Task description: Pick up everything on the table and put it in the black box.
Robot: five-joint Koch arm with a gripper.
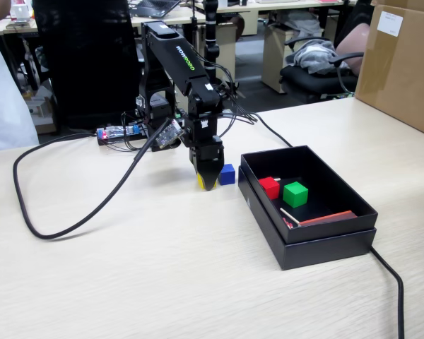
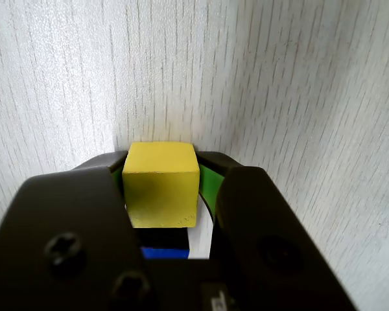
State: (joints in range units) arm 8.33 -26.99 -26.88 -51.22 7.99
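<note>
Yellow cube (image 2: 162, 184), clean-edged and matte, sits clamped between the two black jaws of the pincer (image 1: 206, 185), down at the pale wood-grain desk (image 1: 162, 282) just left of the blue cube (image 1: 227, 174) in the fixed view. Red cube (image 1: 270, 187) and green cube (image 1: 295, 193) lie side by side inside the black box (image 1: 325, 244), which rests on the desk to the right of the arm. From its base at the desk's far edge the arm (image 1: 180, 60) reaches forward and bends at the elbow, so the pincer points straight down.
</note>
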